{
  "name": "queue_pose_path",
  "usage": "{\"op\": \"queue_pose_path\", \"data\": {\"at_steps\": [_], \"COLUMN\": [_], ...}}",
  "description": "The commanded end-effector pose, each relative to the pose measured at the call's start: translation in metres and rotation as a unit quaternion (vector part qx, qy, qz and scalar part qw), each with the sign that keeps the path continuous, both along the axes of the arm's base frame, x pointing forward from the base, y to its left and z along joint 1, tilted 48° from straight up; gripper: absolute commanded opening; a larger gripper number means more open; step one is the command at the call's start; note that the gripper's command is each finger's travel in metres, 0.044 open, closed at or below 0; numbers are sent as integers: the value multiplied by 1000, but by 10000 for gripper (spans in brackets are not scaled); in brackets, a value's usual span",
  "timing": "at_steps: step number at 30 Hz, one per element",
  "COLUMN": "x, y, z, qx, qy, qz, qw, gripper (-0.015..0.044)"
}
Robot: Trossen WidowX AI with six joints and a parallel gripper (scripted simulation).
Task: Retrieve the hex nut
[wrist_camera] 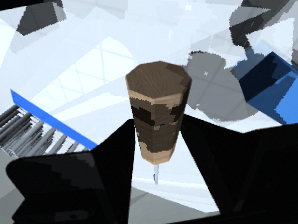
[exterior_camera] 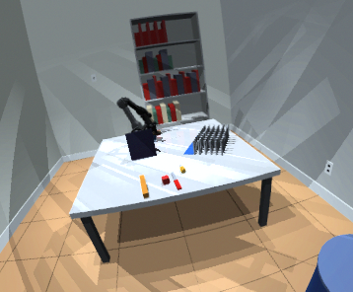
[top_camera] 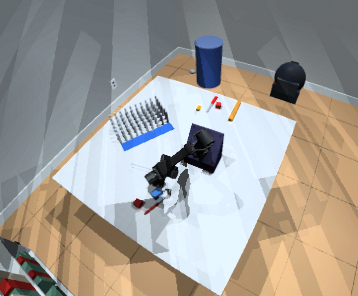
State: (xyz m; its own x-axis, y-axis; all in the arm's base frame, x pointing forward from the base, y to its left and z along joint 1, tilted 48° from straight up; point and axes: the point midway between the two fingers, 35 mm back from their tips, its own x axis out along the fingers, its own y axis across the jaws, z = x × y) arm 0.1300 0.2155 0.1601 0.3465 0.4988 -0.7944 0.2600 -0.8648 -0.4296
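My gripper [top_camera: 154,176] [exterior_camera: 155,134] [wrist_camera: 156,120] is shut on a tool with a brown wooden handle [wrist_camera: 157,110]; a thin metal shaft [wrist_camera: 156,175] runs from the handle's lower end. It hangs over the white table, some way in front of the field of standing grey spacers [top_camera: 138,119] [exterior_camera: 213,139] [wrist_camera: 25,132]. The blue taped strip [top_camera: 148,136] [exterior_camera: 190,148] [wrist_camera: 45,119] lies along the field's near edge. The hex nut is not visible in any view.
A blue block [top_camera: 156,193] [wrist_camera: 267,85], a red block [top_camera: 138,203] and a red stick [top_camera: 153,207] lie just beyond the gripper. The arm's dark base box [top_camera: 205,147] [exterior_camera: 140,145] stands mid-table. An orange bar [top_camera: 234,110] [exterior_camera: 144,185], a marker [top_camera: 212,104] and small cubes lie at the far edge.
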Motion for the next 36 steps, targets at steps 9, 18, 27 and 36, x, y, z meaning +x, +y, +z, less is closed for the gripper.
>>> {"op": "queue_pose_path", "data": {"at_steps": [9, 18, 27, 36], "x": [-26, -50, -74, -98], "y": [10, 15, 17, 15], "z": [25, 40, 55, 71], "qx": [23, 42, 64, 92], "qy": [-46, -73, -100, -122], "qz": [33, 67, 108, 147], "qw": [998, 994, 987, 977], "gripper": [0, 0, 0, 0]}}
